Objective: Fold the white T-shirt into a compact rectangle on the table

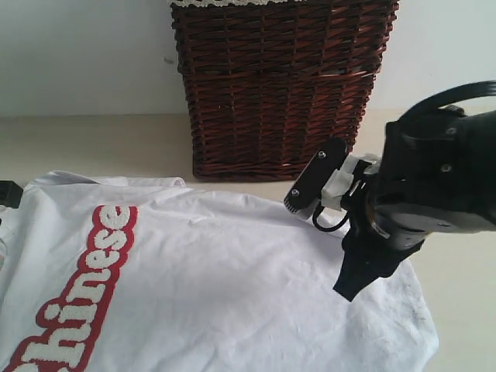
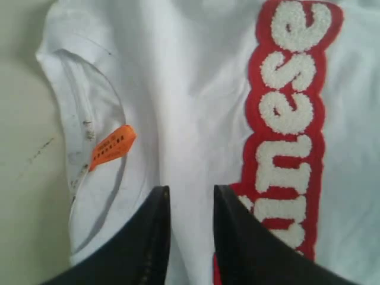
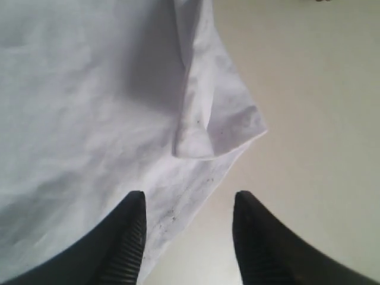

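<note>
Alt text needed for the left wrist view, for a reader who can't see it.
The white T-shirt lies spread on the table, its neck opening with a small orange tag beside fuzzy white letters outlined in red. The left gripper points at the cloth between them, jaws apart.

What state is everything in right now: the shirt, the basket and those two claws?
T-shirt: lying spread on the table, lettering up, not gripped.
Left gripper: open, over the shirt beside the neck, holding nothing.
Right gripper: open, over the shirt's edge, holding nothing.
Basket: upright behind the shirt; inside not visible.
</note>
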Robot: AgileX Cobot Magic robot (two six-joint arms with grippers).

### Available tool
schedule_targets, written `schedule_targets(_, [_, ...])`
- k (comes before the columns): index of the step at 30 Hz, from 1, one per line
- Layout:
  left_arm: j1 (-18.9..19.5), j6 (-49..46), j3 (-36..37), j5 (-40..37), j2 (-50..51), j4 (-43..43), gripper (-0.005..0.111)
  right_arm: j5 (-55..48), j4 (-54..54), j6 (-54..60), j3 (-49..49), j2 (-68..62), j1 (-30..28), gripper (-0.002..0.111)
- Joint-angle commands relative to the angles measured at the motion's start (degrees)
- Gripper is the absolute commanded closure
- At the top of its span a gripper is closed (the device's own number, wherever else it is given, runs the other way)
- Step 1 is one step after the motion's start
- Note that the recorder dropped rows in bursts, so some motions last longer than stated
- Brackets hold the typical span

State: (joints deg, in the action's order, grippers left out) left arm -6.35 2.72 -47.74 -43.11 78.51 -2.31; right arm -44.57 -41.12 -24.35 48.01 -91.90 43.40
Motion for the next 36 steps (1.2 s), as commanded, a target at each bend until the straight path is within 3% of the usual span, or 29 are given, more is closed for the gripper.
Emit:
schedule_targets(1, [0.1,-3.5,-0.2,1.0,-0.4,-4.6,0.079,3.6,-5.4,-4.6,1.8,-7.1,-3.3,0.062])
schedule_targets(12, [0.1,-6.6,-0.6,3.6,-0.4,-9.2,0.079,5.7,-9.9,-7.9,5.7,-18.6,-5.8,0.068])
schedule_targets(19, [0.1,-9.4,-0.8,3.2,-0.4,-12.5,0.079,2.7,-22.3,-17.6,5.7,-19.3,-5.8,0.100])
schedule_targets(22, [0.1,-9.4,-0.8,3.0,-0.4,-12.6,0.079,-0.5,-30.8,-24.3,5.7,-19.3,-5.9,0.108])
schedule_targets(29, [0.1,-12.9,-0.8,2.5,-0.4,-16.7,0.079,-4.3,-47.1,-39.6,5.7,-19.3,-7.1,0.104])
schedule_targets(36, [0.1,-14.2,-0.8,2.3,-0.4,-18.3,0.079,-6.1,-51.7,-42.5,5.8,-19.3,-8.3,0.074])
